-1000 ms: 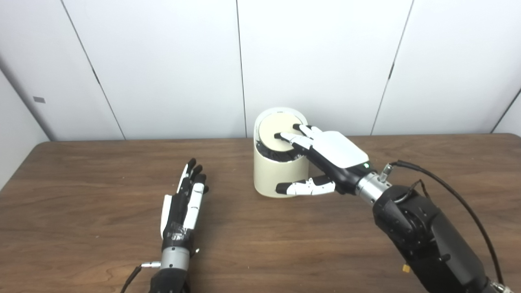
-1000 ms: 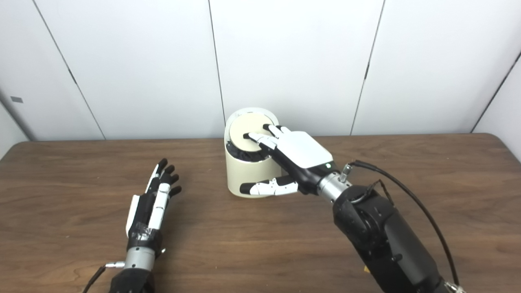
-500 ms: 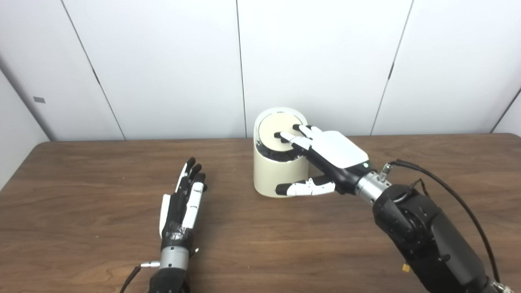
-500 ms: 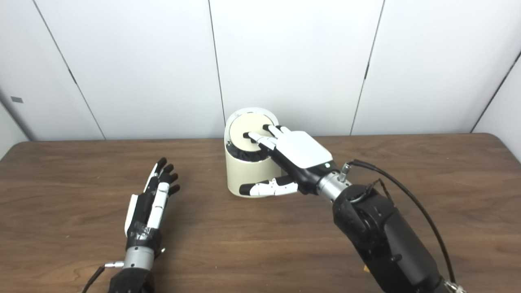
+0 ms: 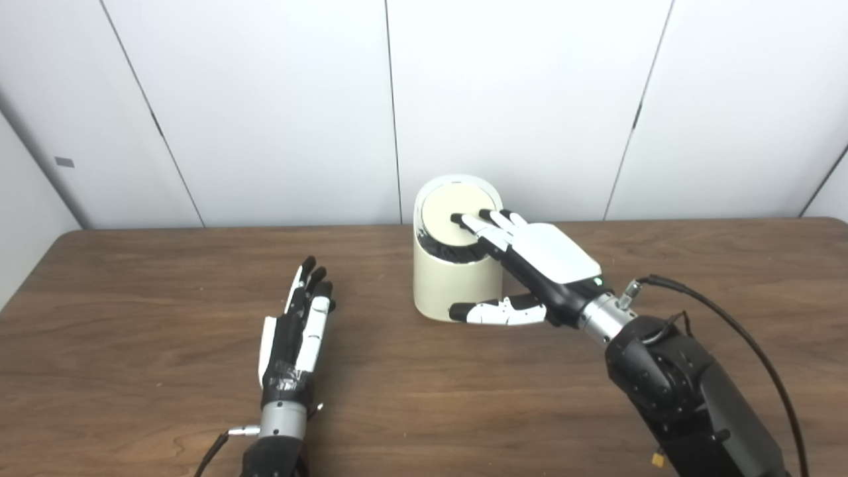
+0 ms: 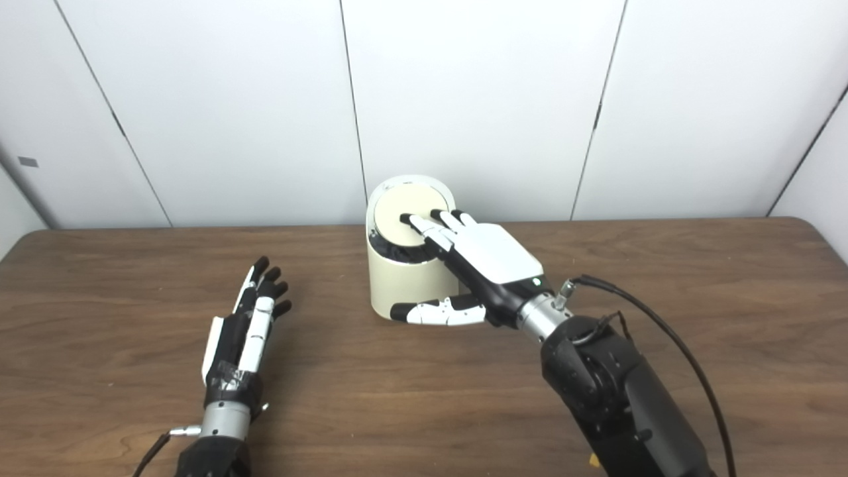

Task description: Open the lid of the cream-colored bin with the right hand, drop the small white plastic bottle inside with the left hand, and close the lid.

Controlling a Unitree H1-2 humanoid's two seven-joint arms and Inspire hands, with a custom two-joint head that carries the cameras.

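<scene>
The cream-colored bin (image 5: pixel 440 285) stands at the back middle of the wooden table (image 5: pixel 132 371). Its round lid (image 5: pixel 447 209) is tilted, with a dark gap showing along its front edge. My right hand (image 5: pixel 530 265) is open, its fingertips (image 5: pixel 464 222) lying on the lid and its thumb stretched out in front of the bin's base. My left hand (image 5: pixel 298 324) is held open above the table to the left of the bin, fingers straight, holding nothing. No small white bottle shows in either view.
A white panelled wall (image 5: pixel 265 99) runs right behind the bin. A black cable (image 5: pixel 748 331) loops off my right forearm over the right half of the table.
My right hand has barely moved, and its fingertips still rest on the lid. My left hand has stayed in place.
</scene>
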